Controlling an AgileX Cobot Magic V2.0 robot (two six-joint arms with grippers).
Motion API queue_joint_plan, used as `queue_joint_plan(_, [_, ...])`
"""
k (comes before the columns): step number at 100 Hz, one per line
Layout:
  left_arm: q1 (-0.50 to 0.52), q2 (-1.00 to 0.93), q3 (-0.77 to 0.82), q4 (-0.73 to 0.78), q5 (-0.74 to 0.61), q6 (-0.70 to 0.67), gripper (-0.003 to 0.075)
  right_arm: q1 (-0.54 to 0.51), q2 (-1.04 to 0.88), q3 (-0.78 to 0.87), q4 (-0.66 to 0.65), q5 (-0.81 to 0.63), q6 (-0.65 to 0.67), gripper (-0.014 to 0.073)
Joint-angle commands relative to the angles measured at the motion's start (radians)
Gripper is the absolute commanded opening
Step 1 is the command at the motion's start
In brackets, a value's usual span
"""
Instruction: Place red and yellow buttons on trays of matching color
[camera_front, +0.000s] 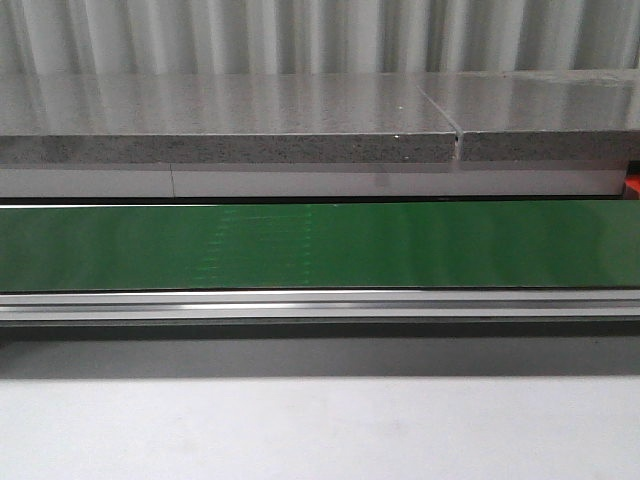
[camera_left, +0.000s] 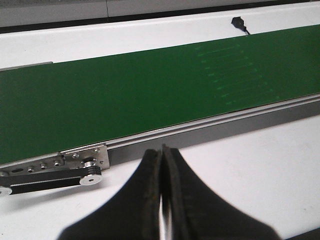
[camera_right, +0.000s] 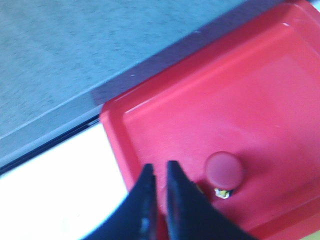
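A: Running across the whole front view is the belt (camera_front: 320, 245), green and bare, with a grey slab (camera_front: 230, 120) behind it and white table (camera_front: 320, 430) in front. No button on it that I can find.

B: Agreed, and neither arm appears in that view at all. The left wrist camera adds the belt's end roller and bracket (camera_left: 85, 167), plus a small black plug (camera_left: 239, 22) on the far white strip.

A: The left gripper (camera_left: 163, 155) hangs just short of the belt's near rail, fingers pressed together with nothing between them. My guess is it waits there so it can reach a button as soon as one rides along.

B: Sensible. Now the right wrist view gives what the others miss: the red tray (camera_right: 280, 80), sitting on the white table beside a grey edge.

A: And the red button (camera_right: 225, 169) lies inside it, near one corner, cap up, with a small metal bit showing at its base.

B: The right gripper (camera_right: 159, 172) is over the tray's rim, just beside the button but not touching it. Its fingers are nearly together, a thin gap left, holding nothing.

A: So I judge the red one delivered. No yellow button appears in any view, and only a sliver of the yellow tray, so that half I cannot assess.
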Motion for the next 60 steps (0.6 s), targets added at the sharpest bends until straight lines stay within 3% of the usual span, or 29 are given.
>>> queue_joint_plan(1, [-0.01,0.004,-0.028,-0.013,-0.067,-0.011,-0.0021,0.053,-0.087,-0.003,-0.025,-0.043,-0.022,-0.0104])
queue_joint_plan(39, [-0.01,0.004,-0.028,-0.013,-0.067,-0.011,-0.0021,0.384,-0.251,0.156,-0.221,-0.074,-0.021,-0.0105])
queue_joint_plan(60, [-0.01,0.004,-0.028,-0.013,-0.067,-0.011,-0.0021,0.464,-0.363,0.293,-0.246,-0.17,0.002,-0.0105])
